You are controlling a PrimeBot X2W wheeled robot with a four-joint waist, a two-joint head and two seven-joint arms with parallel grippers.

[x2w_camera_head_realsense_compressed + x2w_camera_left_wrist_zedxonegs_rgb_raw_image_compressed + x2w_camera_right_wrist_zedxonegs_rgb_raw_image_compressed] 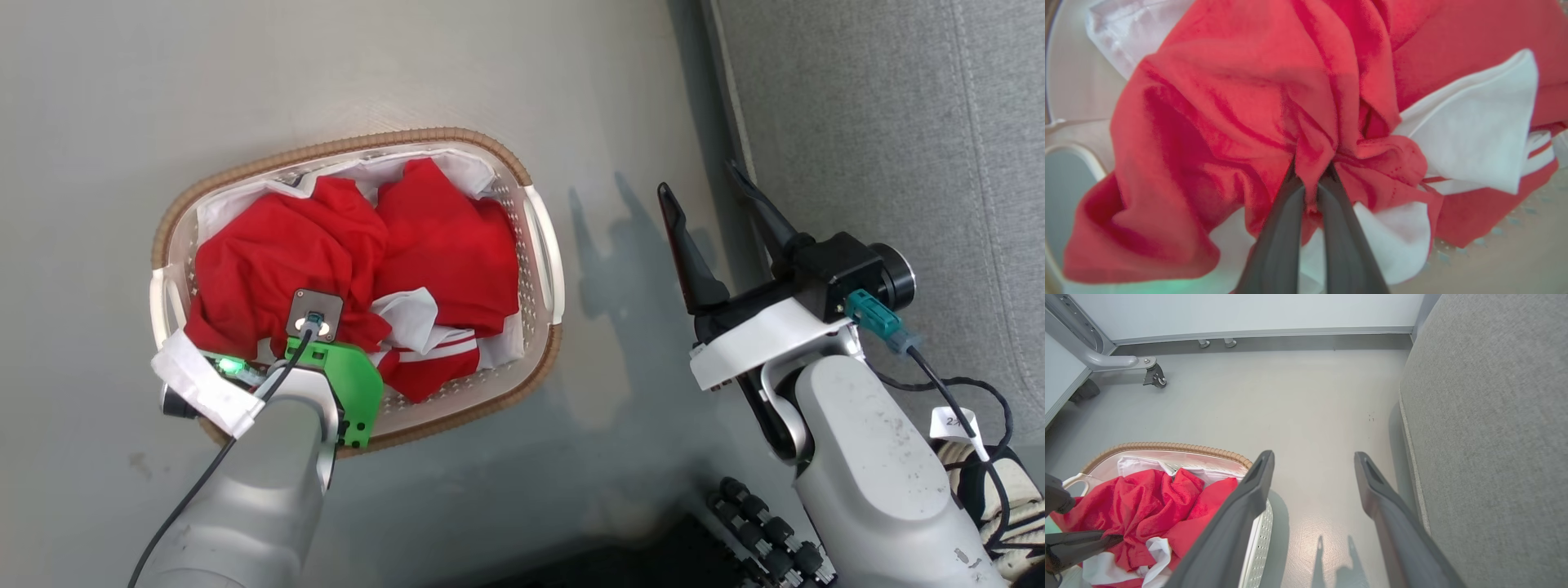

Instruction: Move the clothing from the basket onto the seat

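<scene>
1. We see our left gripper [1312, 173] reaching down into the basket [359, 147]. Its fingers are pressed together on a fold of the red clothing [1208, 122], which bunches up around the tips. The close view is blurred, so the pinch seems to catch only one layer.
2. Around that gripper the clothing lies heaped inside the basket, with white bands just beside the fingers.
3. Our right gripper [698, 180] hangs over bare floor [408, 65], fingers spread wide and holding nothing, with the basket to its left.
4. The seat [898, 122] lies just to its right.
</scene>
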